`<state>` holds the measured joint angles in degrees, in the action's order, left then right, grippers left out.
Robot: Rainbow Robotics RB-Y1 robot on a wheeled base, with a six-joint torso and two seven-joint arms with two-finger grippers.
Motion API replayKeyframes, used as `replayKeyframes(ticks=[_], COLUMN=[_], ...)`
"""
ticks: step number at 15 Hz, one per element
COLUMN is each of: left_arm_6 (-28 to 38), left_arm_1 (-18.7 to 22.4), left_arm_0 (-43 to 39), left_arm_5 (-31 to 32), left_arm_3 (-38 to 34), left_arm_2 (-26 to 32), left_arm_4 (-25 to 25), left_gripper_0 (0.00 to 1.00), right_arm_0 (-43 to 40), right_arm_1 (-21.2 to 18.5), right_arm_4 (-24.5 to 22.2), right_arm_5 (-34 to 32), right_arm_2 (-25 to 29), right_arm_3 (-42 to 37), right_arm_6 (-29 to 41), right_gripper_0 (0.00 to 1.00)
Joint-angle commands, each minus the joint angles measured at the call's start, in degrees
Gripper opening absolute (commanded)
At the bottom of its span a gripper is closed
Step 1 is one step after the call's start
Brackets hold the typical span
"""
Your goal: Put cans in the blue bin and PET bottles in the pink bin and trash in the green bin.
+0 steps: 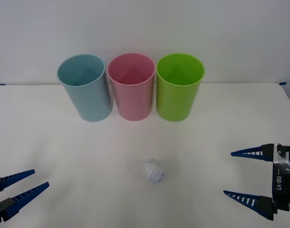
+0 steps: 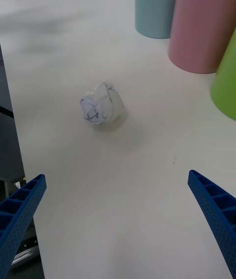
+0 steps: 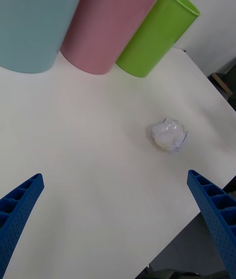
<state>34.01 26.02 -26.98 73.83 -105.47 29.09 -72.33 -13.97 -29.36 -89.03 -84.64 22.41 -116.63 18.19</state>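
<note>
Three bins stand in a row at the back of the white table: the blue bin on the left, the pink bin in the middle, the green bin on the right. The trash, a crumpled white paper ball with bluish marks, lies near the table's front middle, also seen as the trash and the trash. My right gripper hovers open to the right of the ball. My left gripper is open at the front left corner. No cans or PET bottles are in view.
The table stretches bare between the ball and the bins. Its front edge lies close to the ball. A white wall rises behind the bins.
</note>
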Motion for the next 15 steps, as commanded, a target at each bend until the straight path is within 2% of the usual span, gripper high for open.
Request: replayKeyframes(ticks=[1, 8, 10, 13, 15], left_arm_6=[0.00, 0.00, 0.00, 0.00, 0.00], left_arm_1=[0.00, 0.00, 0.00, 0.00, 0.00], left_arm_0=[0.00, 0.00, 0.00, 0.00, 0.00], left_arm_5=[0.00, 0.00, 0.00, 0.00, 0.00], left_arm_3=[0.00, 0.00, 0.00, 0.00, 0.00], left_arm_2=[0.00, 0.00, 0.00, 0.00, 0.00], left_arm_4=[0.00, 0.00, 0.00, 0.00, 0.00], left_gripper_0=[1.00, 1.00, 1.00, 1.00, 1.00], right_arm_0=[0.00, 0.09, 0.26, 0.26, 0.53], right_arm_1=[0.00, 0.88, 0.79, 0.44, -0.88], right_arm_4=[0.00, 0.00, -0.53, -0.26, -1.85], right_arm_5=[0.00, -0.09, 0.00, 0.00, 0.09], right_arm_2=[0.00, -0.09, 0.35, 1.23, 1.93], right_arm_3=[0.00, -0.26, -3.25, -8.09, -12.22], right_arm_6=[0.00, -0.17, 0.35, 5.80, 9.93], right_gripper_0=[1.00, 1.00, 1.00, 1.00, 1.00])
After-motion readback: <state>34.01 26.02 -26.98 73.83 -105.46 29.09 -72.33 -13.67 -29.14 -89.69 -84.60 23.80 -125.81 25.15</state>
